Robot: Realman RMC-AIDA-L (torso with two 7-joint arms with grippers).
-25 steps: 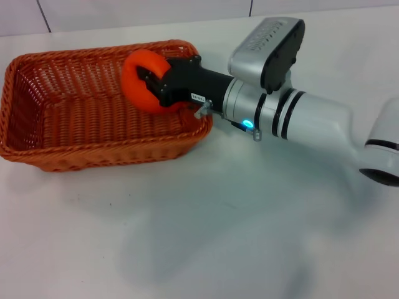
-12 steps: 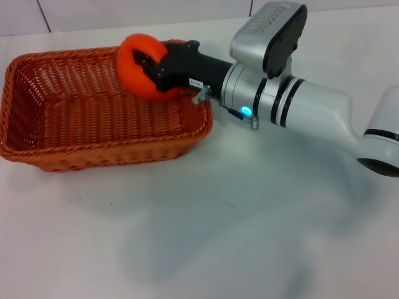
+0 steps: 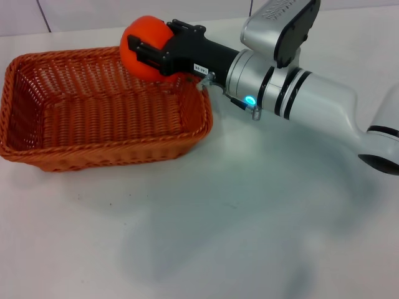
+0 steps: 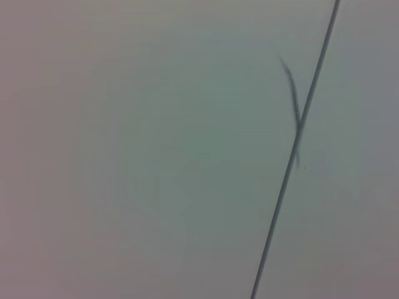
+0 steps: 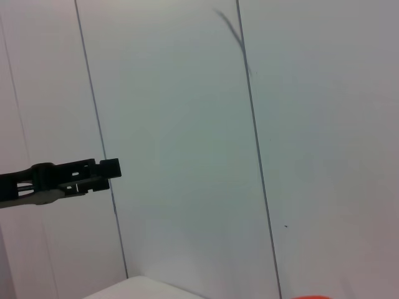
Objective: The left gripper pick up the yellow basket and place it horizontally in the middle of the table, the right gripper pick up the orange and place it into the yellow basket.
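**Orange held above the basket's far rim**

The right gripper (image 3: 149, 50) is opening around the orange (image 3: 142, 43), holding it over the far right rim of the yellow basket (image 3: 93, 152), which sits on the white table (image 3: 249, 218).

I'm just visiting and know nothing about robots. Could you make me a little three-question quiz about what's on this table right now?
1. True or false: the orange is lying on the floor of the yellow basket.
2. What holds the orange? A) nothing B) the right gripper C) a human hand
3. Fill in: the basket sits on the white ____.

Key
1. False: it is held up over the basket's far rim, near the right corner.
2. B: the black fingers are opening around it.
3. table.
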